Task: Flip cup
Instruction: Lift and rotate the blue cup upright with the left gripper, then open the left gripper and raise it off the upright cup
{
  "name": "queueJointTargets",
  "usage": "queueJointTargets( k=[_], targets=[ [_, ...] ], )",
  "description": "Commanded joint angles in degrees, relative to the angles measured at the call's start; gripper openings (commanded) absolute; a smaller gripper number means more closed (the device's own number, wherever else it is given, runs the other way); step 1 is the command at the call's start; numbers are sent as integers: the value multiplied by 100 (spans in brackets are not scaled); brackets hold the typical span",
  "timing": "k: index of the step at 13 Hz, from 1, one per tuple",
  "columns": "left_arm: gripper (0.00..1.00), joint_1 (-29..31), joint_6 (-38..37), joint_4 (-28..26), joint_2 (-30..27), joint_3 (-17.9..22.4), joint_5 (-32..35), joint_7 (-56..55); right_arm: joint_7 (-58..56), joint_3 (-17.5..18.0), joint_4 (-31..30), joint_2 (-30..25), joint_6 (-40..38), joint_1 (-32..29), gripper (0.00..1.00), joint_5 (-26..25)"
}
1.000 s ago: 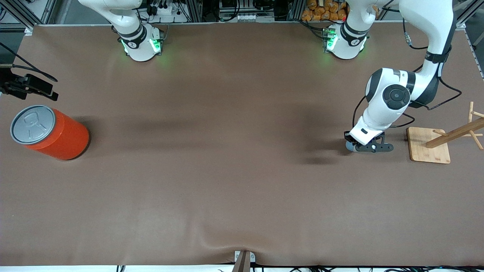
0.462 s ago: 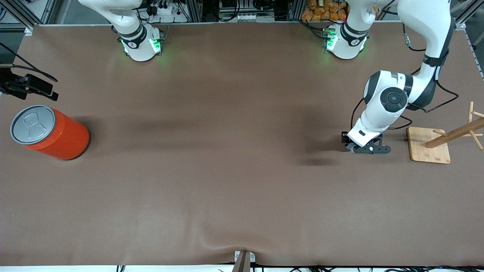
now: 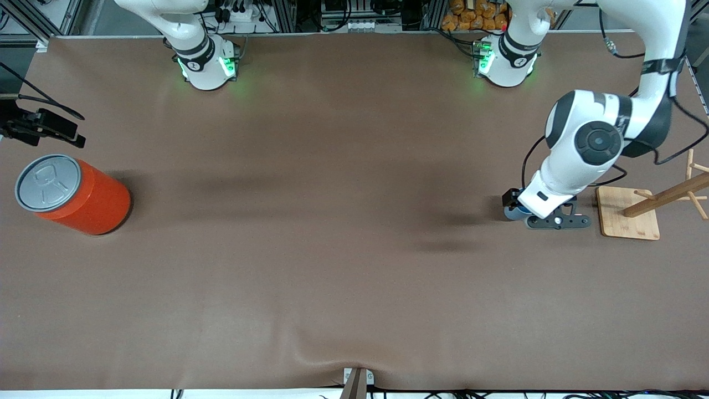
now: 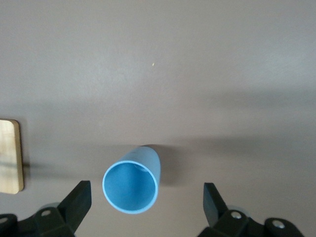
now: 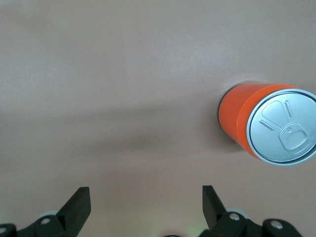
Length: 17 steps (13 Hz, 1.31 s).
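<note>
The light-blue cup (image 4: 131,185) stands upright on the brown table, mouth up, near the left arm's end. In the front view only a sliver of the cup (image 3: 509,213) shows beside the left wrist. My left gripper (image 4: 146,193) hangs over it, open, both fingers clear of the cup's wall; the same left gripper (image 3: 554,220) sits beside the wooden base in the front view. My right gripper (image 5: 145,197) is open with nothing between its fingers, over bare table beside the orange can (image 5: 269,126), and it waits there.
The orange can (image 3: 75,194) with a grey pull-tab lid stands at the right arm's end of the table. A wooden rack on a square base (image 3: 628,213) stands close to the cup, toward the left arm's end; its base edge (image 4: 10,155) shows in the left wrist view.
The left gripper has gone from shut on the cup to open, and it has risen from the table. The cup stays standing below it. The right arm has not moved.
</note>
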Motion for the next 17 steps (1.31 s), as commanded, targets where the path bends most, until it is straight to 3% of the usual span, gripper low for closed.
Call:
queueJointTargets(
  k=[1,8,10,11,14,17],
  targets=[
    [100,55,-675,815,174,-60,-165,-6,-7,48,77,2,-63,-69,100,103],
    [100,273,-721,1441,298,-104,-218,2,-7,48,77,2,-63,-69,100,103],
    [100,826,-782,1450,210,-585,-236,63,-7,48,77,2,-63,-69,100,103],
    [100,837,-930,1476,122,-587,-244,142,-7,48,77,2,-63,-69,100,103],
    [100,478,-1903,1915,-263,-255,-253,257,-7,48,77,2,-63,-69,100,103],
    [100,424,-2493,1907,-835,-52,-447,598,2,48,77,2,-63,-69,100,103]
  ],
)
